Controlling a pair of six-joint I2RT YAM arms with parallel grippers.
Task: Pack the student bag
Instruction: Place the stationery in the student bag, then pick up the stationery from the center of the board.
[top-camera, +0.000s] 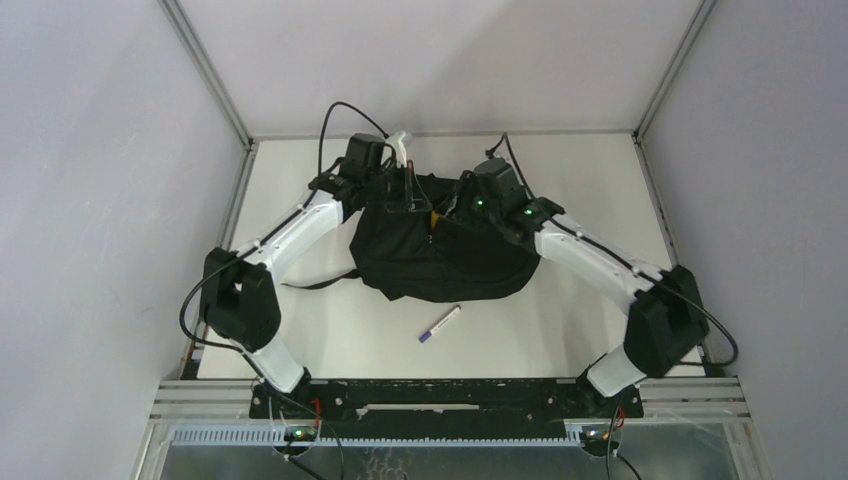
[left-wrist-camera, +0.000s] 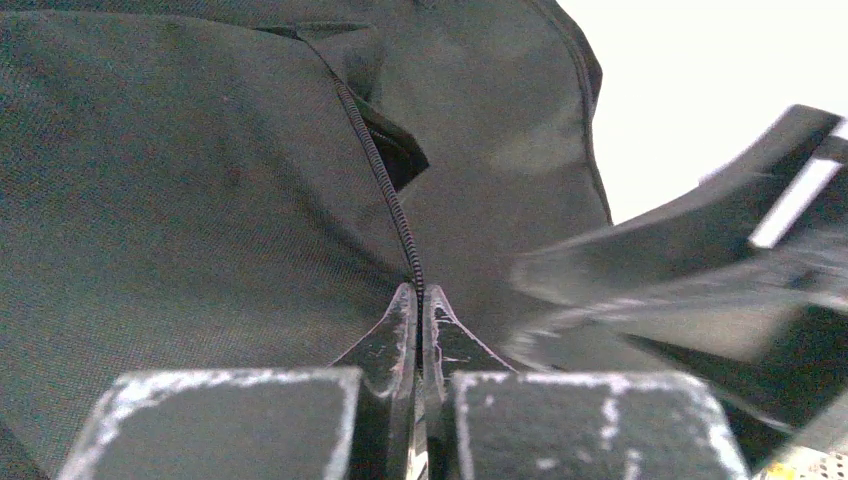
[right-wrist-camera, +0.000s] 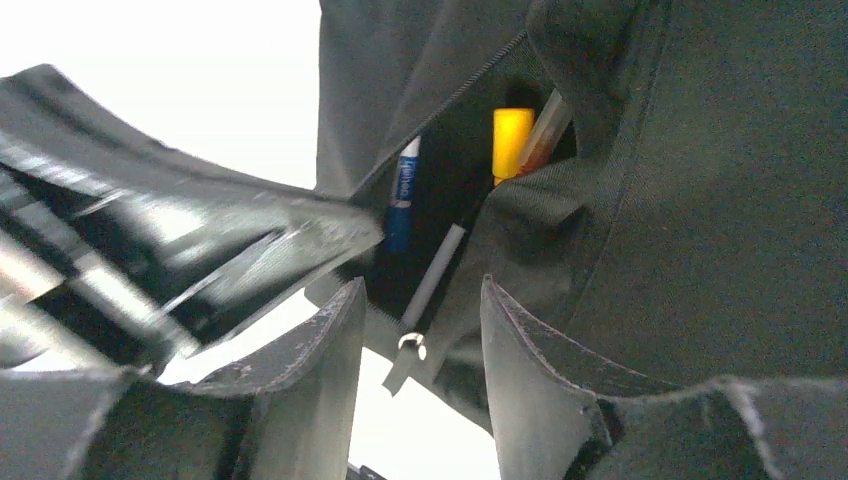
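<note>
- Pale grey walls close in a white tabletop, with both arms reaching to its far middle.
- Left fingers are pressed fully together right where the zip line ends. They seem to pinch the fabric there, though the fingertips hide the contact itself.
- Right fingers stand apart with nothing clamped. A small silver zip pull on a fabric tab hangs in the gap between them.
- Just beyond the right fingers a pocket gapes open. Inside it stand a blue pen, a yellow-capped marker and a thin white stick.
- Both sets of fingers meet at the far edge of the student bag. Each wrist view shows the other arm's fingers as a dark blur close by.
- The student bag lies flat on the middle of the tabletop, between the two arms, with a black strap trailing out to the left.
- A white pen with a purple cap lies on the tabletop just in front of the bag, apart from it.
</note>
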